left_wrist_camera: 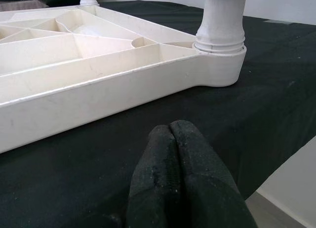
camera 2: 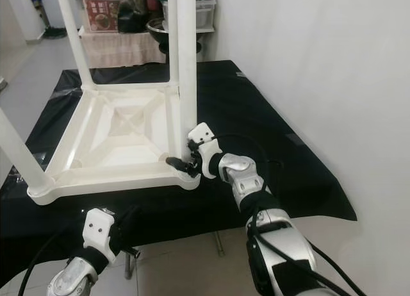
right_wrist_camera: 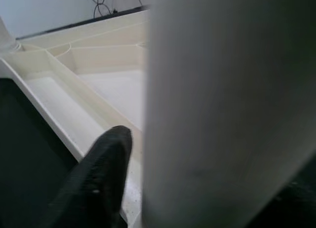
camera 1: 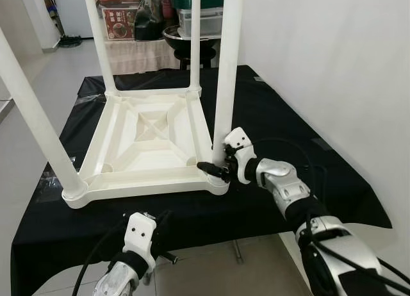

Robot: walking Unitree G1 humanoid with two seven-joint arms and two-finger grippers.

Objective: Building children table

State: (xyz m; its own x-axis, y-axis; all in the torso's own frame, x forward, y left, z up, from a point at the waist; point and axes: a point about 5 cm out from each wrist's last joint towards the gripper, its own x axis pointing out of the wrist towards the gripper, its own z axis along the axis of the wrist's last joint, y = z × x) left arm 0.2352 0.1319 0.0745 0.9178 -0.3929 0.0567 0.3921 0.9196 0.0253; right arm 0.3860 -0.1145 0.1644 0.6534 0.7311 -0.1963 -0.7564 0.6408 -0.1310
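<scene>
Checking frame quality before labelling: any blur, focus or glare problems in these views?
Eye views: sharp, even light, no glare; soft shadows on the black cloth. Left wrist view: tabletop crisp, fingers close and soft. Right wrist view: table leg is a defocused blur up close; one finger blurred too.

A thick white leg (right_wrist_camera: 227, 109) stands very close to the lens and is blurred. Beside it, one black finger (right_wrist_camera: 98, 178) of the right pincer (right_wrist_camera: 140, 181) reaches along its side, tip near the ribbed white underside of the tabletop (right_wrist_camera: 98, 85). The other finger is hidden behind the leg. Dark cloth (right_wrist_camera: 24, 154) lies beside the tabletop's rim, and cables (right_wrist_camera: 101, 1) hang on the pale wall beyond.
</scene>
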